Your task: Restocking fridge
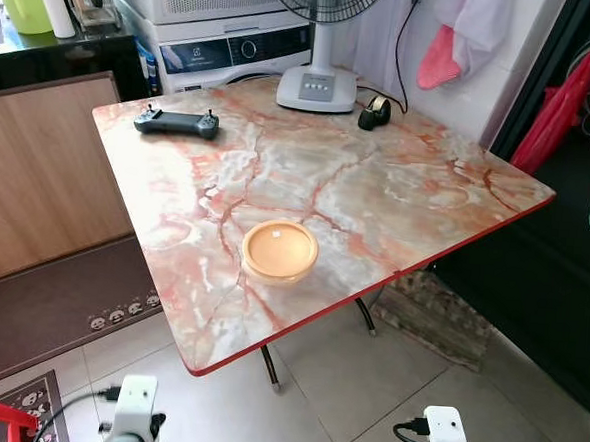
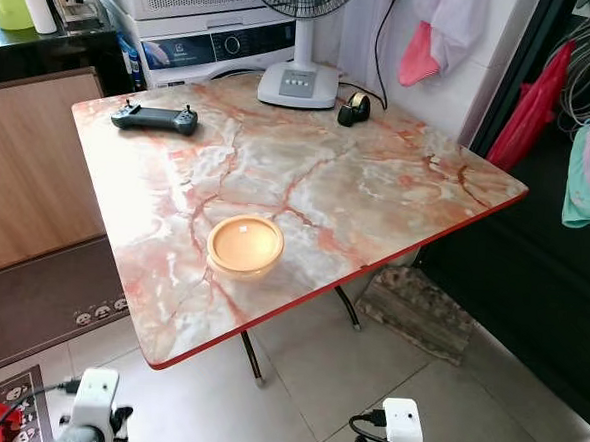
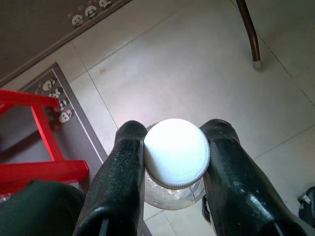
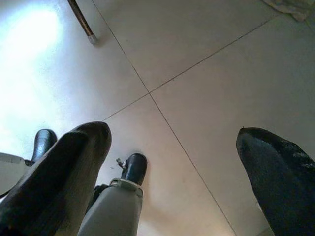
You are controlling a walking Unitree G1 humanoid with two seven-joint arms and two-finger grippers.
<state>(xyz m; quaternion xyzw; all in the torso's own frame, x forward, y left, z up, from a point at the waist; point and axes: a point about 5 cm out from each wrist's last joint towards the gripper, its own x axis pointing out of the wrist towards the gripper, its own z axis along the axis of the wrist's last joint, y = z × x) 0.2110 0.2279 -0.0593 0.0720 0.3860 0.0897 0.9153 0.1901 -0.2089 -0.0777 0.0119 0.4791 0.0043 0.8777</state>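
The left gripper [image 3: 174,162] squeezes a clear bottle [image 3: 176,153] by its white cap. It could slip and drop. The right gripper [image 4: 172,162] hangs wide open, holding nothing.

The table top [image 1: 377,186] is gleaming — a glossy marble-look sheet with a red edge. The bowl [image 1: 279,250] on it is looking like smooth matt plastic. The floor tiles [image 3: 197,73] are shining, pale and glazed. The left gripper [image 3: 174,162] is pressing glossy black fingers [image 3: 123,172] against a clear jar [image 3: 172,194] — its white cap [image 3: 176,152] is looking ridged round the rim.
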